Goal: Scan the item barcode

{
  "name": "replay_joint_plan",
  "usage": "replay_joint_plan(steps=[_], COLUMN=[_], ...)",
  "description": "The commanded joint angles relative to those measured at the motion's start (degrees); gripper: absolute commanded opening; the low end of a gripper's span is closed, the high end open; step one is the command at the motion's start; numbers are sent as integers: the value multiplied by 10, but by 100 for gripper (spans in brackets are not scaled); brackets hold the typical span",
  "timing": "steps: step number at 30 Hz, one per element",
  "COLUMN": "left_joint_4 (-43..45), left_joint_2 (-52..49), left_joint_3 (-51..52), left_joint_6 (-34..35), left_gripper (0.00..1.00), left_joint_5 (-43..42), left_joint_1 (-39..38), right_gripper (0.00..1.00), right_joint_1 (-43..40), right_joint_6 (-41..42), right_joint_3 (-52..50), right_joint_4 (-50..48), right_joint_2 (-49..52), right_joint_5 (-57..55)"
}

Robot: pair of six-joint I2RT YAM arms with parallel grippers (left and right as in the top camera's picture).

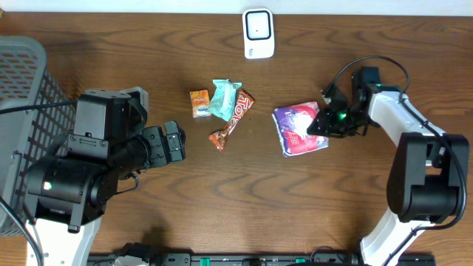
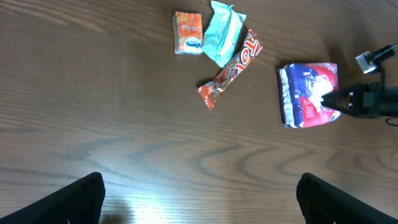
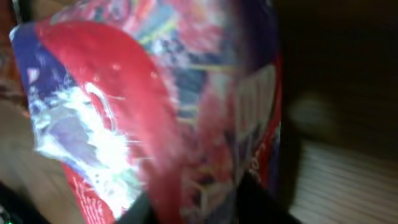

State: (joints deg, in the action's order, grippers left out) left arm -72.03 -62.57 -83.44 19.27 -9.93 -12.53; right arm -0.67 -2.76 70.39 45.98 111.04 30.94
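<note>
While the right gripper (image 1: 316,125) pinches just the right edge of the purple pouch (image 1: 294,127), it may slip; the left gripper (image 1: 179,144) gapes.

bulky black left arm (image 1: 96,155), right arm (image 1: 392,111) — white links, black joints, looping black cable (image 1: 369,59)

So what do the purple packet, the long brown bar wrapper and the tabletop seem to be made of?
The purple packet looks like thin glossy plastic film: it creases and throws white glare in the right wrist view. The bar wrapper is probably similar shiny printed film, kinked along its length; too small to be sure. The tabletop is wood or wood-look laminate with a satin finish, showing grain and a soft reflection.
</note>
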Motion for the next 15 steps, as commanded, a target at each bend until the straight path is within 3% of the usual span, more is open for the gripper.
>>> replay_joint_plan(steps=[1,7,15], left_joint_4=[-2,-2,-2], left_joint_2=[0,0,0], left_joint_3=[-2,-2,-2], left_joint_6=[-6,-6,-6], left_gripper=[98,98,98], left_joint_5=[3,3,3], left_joint_1=[0,0,0], right_gripper=[1,1,1], right_joint_1=[20,35,47], right_joint_6=[52,116,242], right_joint_3=[-2,39,136], right_joint_4=[-7,-15,-40], right_joint_2=[8,8,8], right_joint_5=[30,121,131])
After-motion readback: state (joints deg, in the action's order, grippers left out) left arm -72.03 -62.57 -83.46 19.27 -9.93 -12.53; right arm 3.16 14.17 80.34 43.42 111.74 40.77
